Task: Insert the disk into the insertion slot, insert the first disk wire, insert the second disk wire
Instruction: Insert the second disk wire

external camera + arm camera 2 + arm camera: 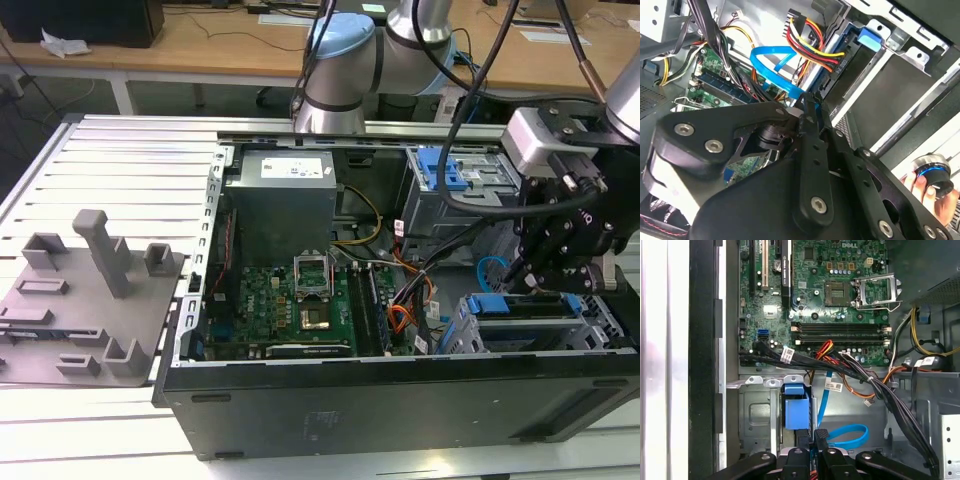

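Black and angular, our robot gripper hangs over the low silver metal drive cage with perforated walls at the exterior view's right end of the open black computer case. Inside that cage we see the flat hard drive in its bright blue plastic carrier, standing on its edge and seated between the cage walls. In the second wrist view our fingers stand close together, pinched on the end of the thin light-blue flat cable, which curves away in a loop toward the green motherboard. The first wrist view shows the same cable looping just beside the blue carrier tab, with the fingertips at its end. Red, yellow and black power wires run to a connector near the drive's edge. A taller grey cage with a blue plastic latch stands behind.
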{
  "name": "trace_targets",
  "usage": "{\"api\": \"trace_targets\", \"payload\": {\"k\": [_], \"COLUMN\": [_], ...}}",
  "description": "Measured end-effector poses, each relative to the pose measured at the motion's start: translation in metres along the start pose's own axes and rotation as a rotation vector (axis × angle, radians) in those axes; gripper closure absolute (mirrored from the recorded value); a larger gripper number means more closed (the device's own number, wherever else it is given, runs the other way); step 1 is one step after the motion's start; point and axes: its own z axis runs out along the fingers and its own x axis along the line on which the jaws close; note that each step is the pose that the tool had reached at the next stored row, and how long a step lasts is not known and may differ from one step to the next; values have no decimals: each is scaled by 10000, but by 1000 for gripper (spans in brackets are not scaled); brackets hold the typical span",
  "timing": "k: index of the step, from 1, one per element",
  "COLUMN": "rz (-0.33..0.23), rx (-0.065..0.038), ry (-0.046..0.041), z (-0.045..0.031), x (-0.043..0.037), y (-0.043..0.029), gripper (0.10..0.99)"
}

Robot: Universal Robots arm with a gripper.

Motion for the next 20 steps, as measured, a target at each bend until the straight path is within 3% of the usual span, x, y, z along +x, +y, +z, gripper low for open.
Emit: {"api": "trace_targets", "payload": {"k": [11,18,20], "rz": [-2,-1,-4], "rx": [-11,-11,-12], "ry": [-29,-37,-49], "z": [49,51,55], "x": [11,44,92], "y": [-107,-139,-142], "gripper": [922,922,922]}}
